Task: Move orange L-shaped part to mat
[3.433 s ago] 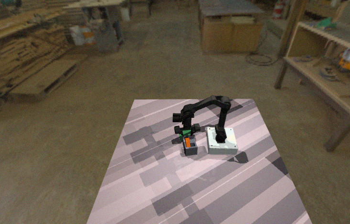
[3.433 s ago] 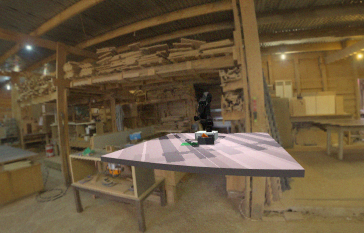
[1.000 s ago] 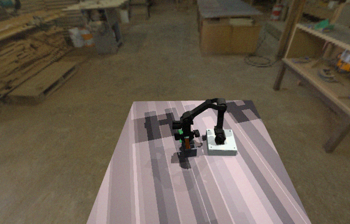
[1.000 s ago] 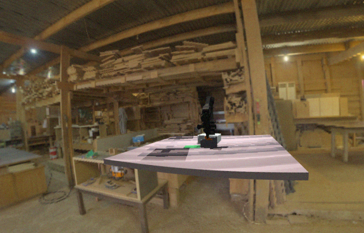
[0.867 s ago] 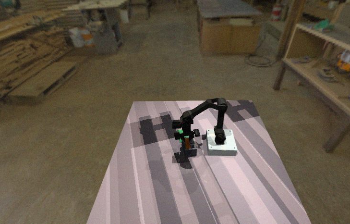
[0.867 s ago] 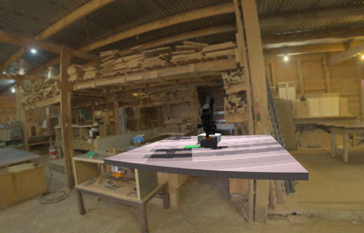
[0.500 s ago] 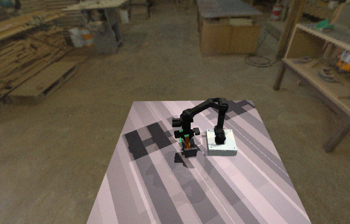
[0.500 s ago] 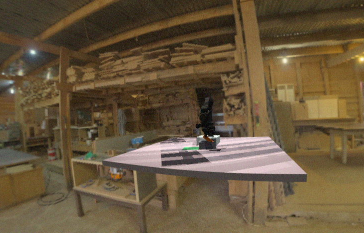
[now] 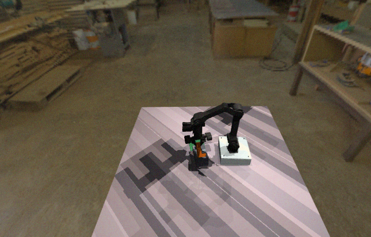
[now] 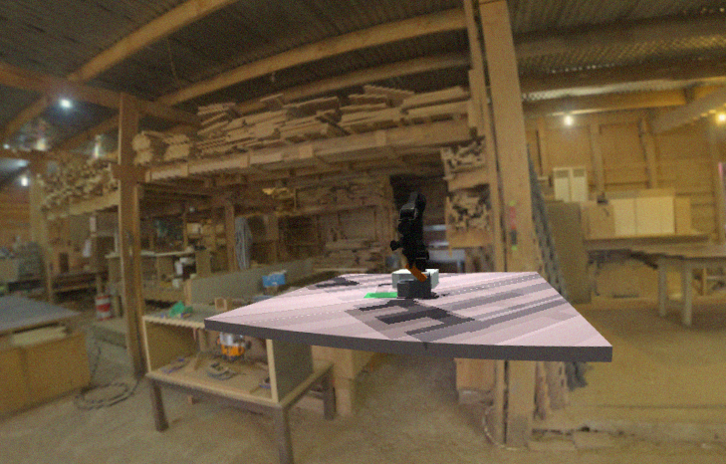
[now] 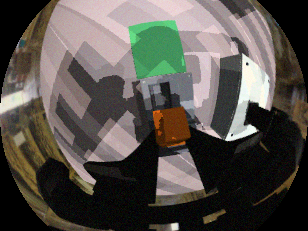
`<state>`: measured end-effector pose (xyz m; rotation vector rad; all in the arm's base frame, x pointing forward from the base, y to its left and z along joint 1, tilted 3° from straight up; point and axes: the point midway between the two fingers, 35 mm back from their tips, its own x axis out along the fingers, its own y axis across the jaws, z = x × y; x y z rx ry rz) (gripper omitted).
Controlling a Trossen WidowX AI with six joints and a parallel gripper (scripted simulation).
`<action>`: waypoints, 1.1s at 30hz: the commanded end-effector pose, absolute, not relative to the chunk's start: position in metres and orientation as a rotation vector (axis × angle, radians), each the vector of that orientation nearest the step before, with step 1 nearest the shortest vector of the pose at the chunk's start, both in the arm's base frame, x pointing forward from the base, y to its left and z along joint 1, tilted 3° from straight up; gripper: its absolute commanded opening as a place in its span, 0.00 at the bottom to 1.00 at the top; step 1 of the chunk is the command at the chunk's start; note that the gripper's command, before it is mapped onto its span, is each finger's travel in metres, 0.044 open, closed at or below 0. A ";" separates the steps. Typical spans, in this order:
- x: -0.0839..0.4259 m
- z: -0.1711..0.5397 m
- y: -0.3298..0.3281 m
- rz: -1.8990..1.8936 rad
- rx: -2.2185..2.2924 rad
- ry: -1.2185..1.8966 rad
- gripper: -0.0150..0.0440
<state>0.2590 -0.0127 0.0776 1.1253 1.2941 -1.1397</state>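
"Orange shows right between the fingertips. What is the gripper (image 9: 198, 142) (image 10: 413, 265) (image 11: 169, 130) doing?"

"It's pinching the L-shaped part (image 9: 201, 153) (image 10: 419, 274) (image 11: 172, 124). The fingers are partly closed, one on each side of it, with the part's width keeping them apart."

"Is the part level?"

"No, it's tilted. From the exterior, it slants down out of the grip, its upper end at the fingers and its lower end over the grey tray (image 9: 205, 161) (image 10: 413, 290) (image 11: 186, 94). The top view shows the L-shaped end lowest, away from the fingers."

"So the tray is underneath the gripper?"

"Yes, directly below. The wrist view shows some of its dark pocket just past the held end. I can't tell whether the lower end still touches the tray."

"And the green mat (image 9: 191, 146) (image 10: 379, 295) (image 11: 157, 49)?"

"Ahead of the fingertips in the wrist view, on the far side of the tray and lower than the grip. The part isn't on it. The pale base box (image 9: 244, 147) (image 11: 251, 94) stands off to the right of the fingers in that view, apart from them."
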 end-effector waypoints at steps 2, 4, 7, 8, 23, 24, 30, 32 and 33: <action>0.261 0.089 -0.012 -1.131 1.131 1.289 0.25; 0.261 0.092 -0.013 -1.131 1.131 1.289 0.25; 0.261 0.097 -0.013 -1.131 1.131 1.289 0.25; 0.261 0.099 -0.013 -1.131 1.131 1.289 0.25; 0.262 0.110 -0.015 -1.131 1.130 1.289 0.25; 0.262 0.110 -0.017 -1.131 1.130 1.289 0.25; 0.262 0.107 -0.039 -1.132 1.129 1.288 0.25; 0.262 0.106 -0.047 -1.133 1.129 1.287 0.25; 0.262 0.106 -0.051 -1.133 1.128 1.287 0.25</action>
